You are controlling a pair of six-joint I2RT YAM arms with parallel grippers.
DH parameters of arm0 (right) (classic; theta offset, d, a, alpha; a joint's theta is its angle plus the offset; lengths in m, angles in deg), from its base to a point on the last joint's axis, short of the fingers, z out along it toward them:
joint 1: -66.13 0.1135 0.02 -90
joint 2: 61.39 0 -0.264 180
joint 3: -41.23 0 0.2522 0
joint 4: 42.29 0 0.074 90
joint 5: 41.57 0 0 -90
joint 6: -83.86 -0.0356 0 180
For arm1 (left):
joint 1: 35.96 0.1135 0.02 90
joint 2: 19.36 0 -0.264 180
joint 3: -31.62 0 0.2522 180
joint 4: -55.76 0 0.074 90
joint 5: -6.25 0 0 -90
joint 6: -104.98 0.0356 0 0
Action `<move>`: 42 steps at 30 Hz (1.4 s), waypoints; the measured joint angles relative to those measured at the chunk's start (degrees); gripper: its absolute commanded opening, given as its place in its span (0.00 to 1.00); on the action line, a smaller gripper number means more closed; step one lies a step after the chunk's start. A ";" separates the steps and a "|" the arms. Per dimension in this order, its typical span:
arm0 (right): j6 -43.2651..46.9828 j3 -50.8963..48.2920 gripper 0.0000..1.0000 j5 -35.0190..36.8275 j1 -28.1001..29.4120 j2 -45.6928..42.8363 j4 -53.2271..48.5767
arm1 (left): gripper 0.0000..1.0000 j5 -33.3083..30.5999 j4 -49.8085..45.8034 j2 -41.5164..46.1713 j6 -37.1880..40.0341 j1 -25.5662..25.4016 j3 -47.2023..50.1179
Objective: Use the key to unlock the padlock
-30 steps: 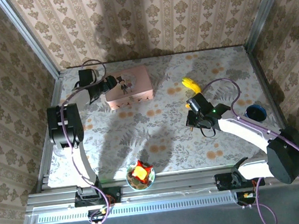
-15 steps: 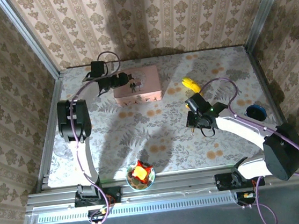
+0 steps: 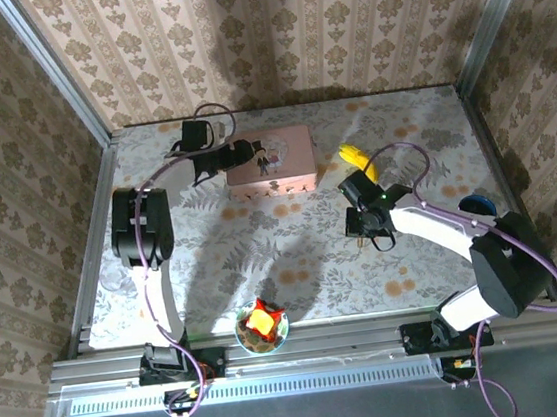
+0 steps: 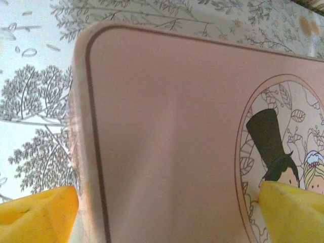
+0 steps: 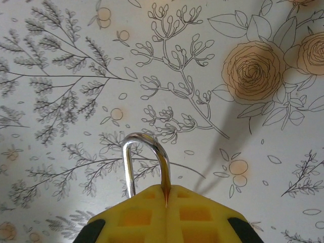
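Top external view, with both wrist views. I read the step in hand as preparation: the lock was secured, the key not yet brought to it.

(a) Right gripper point(image 3: 362, 228), low over the middle-right of the table point(image 3: 294, 257). In the right wrist view the right gripper point(image 5: 164, 202) had its yellow pads pressed together on the padlock point(image 5: 145, 137). The silvery shackle arched out beyond the fingertips with one leg running down between the pads and the other behind the left finger. The body was hidden behind the fingers, so I could not tell whether the shackle was latched.

(b) Left gripper point(image 3: 238, 156), reached to the back of the table, at the left end of the pink box point(image 3: 273, 161). In the left wrist view the left gripper point(image 4: 167, 217) was spread wide. One yellow fingertip sat past the edge of the pink box point(image 4: 167, 131) and the other over the lid's cartoon print. Whether either tip touched the box I could not tell.

(c) Where the key lay I could not tell. By my judgement the next move called for opening the right gripper.

(d) Surroundings. The table carried a pale cloth printed with branches and orange roses. A banana point(image 3: 356, 156), a blue dish point(image 3: 477, 209) and a bowl point(image 3: 262, 329) at the near edge stood on it, well apart. Damask wallpaper and aluminium rails enclosed the cell.
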 measured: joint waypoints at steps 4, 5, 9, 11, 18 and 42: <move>1.31 1.73 0.00 -0.42 -0.68 3.56 -0.02 | 1.00 0.17 0.15 2.49 -2.12 0.79 3.41; 1.55 1.97 0.00 -0.74 -0.79 4.26 0.07 | 1.00 0.20 0.15 3.23 -2.45 1.07 4.22; 2.25 2.78 0.00 -4.17 -1.18 6.45 1.68 | 1.00 -0.07 0.24 7.61 -3.93 2.82 8.11; 2.58 3.19 0.00 -7.10 -1.20 6.86 3.23 | 1.00 -0.48 0.35 10.12 -4.55 3.56 9.94; 2.80 6.12 0.00 -17.97 -1.20 8.22 9.57 | 1.00 -1.42 1.75 17.33 -6.32 4.68 15.56; 6.43 6.73 0.54 -17.49 -3.98 15.39 8.11 | 1.00 -7.08 1.60 30.82 -6.88 6.86 26.21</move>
